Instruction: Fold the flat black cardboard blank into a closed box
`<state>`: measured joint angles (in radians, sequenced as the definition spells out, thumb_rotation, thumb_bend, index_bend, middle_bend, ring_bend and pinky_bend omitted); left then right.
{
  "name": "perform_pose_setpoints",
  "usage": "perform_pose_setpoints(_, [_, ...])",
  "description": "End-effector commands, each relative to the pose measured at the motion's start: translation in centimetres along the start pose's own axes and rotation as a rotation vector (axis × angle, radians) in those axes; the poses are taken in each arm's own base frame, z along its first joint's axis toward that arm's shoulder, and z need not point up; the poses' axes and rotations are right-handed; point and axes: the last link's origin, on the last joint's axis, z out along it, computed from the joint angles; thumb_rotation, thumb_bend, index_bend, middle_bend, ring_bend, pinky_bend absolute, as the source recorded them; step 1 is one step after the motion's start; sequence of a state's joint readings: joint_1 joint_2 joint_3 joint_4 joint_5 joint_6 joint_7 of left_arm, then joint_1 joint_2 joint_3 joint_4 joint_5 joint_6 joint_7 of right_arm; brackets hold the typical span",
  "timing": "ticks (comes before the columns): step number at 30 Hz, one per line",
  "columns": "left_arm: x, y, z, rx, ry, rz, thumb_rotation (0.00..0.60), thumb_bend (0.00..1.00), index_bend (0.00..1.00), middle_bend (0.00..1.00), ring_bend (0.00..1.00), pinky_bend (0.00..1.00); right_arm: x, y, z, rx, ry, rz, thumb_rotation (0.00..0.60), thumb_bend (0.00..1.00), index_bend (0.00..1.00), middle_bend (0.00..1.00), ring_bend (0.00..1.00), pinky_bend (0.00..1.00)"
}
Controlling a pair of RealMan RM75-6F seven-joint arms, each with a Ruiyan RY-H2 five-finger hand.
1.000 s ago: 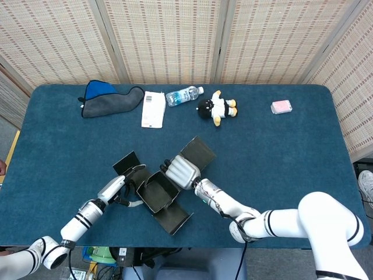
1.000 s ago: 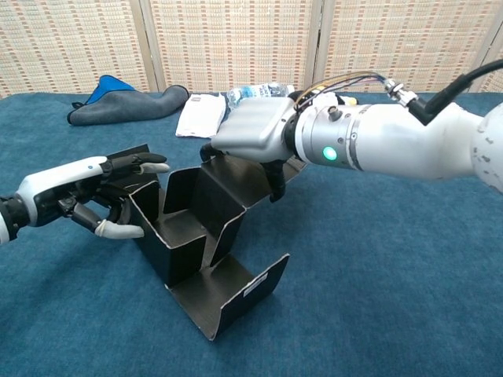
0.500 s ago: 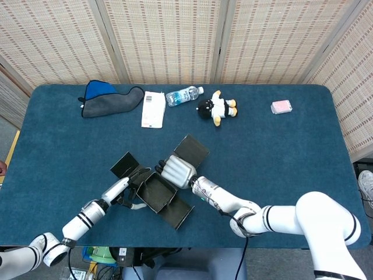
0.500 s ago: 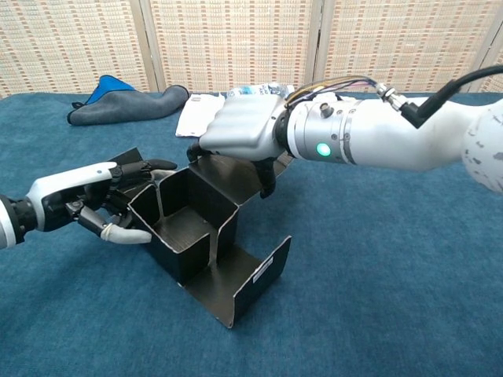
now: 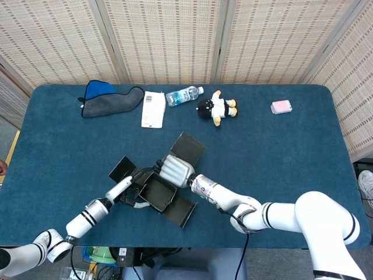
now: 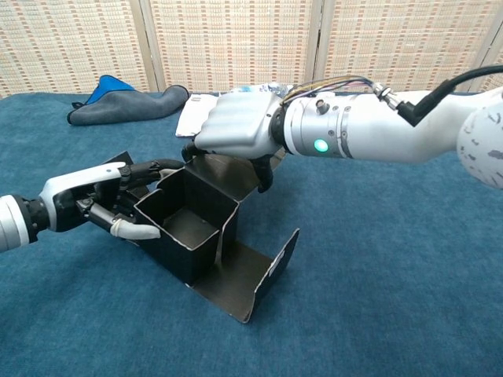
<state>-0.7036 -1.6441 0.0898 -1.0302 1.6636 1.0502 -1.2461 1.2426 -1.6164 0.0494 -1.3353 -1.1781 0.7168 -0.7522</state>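
In the head view, the black cardboard blank (image 5: 158, 194), half folded into an open tray, is seen near the front edge of the table (image 5: 280, 151). Its left wall is gripped by the left hand (image 5: 129, 188).

In the chest view, its rear wall is clasped by the right hand (image 6: 234, 131).
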Motion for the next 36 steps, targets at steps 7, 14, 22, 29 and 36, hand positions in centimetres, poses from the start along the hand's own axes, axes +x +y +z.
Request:
perform_pose_setpoints(7, [-0.14, -0.2, 0.61, 0.005, -0.013, -0.053, 0.6, 0.17, 0.0, 0.0, 0.51, 0.69, -0.02, -0.11, 0.15, 0.008, 0.001, -0.019, 0.6, 0.16, 0.35, 0.39, 0.86, 1.0])
perform_pose_setpoints(14, [-0.17, -0.25, 0.82, 0.004, -0.02, -0.084, 0.6, 0.17, 0.01, 0.0, 0.52, 0.69, -0.12, -0.12, 0.15, 0.007, 0.002, -0.021, 0.6, 0.16, 0.35, 0.39, 0.86, 1.0])
perform_pose_setpoints(22, [-0.15, -0.22, 0.97, 0.007, -0.029, -0.12, 0.6, 0.17, 0.15, 0.11, 0.54, 0.69, -0.09, -0.09, 0.19, 0.002, 0.007, -0.018, 0.6, 0.16, 0.35, 0.39, 0.86, 1.0])
perform_pose_setpoints(29, [-0.27, -0.18, 1.17, 0.004, -0.034, -0.133, 0.6, 0.17, 0.21, 0.2, 0.54, 0.69, -0.16, -0.18, 0.26, 0.001, 0.005, -0.018, 0.6, 0.16, 0.35, 0.39, 0.86, 1.0])
perform_pose_setpoints(36, [-0.24, -0.35, 1.07, 0.009, -0.034, -0.151, 0.6, 0.17, 0.25, 0.27, 0.56, 0.69, -0.28, 0.11, 0.3, -0.013, 0.002, -0.013, 0.6, 0.16, 0.35, 0.39, 0.86, 1.0])
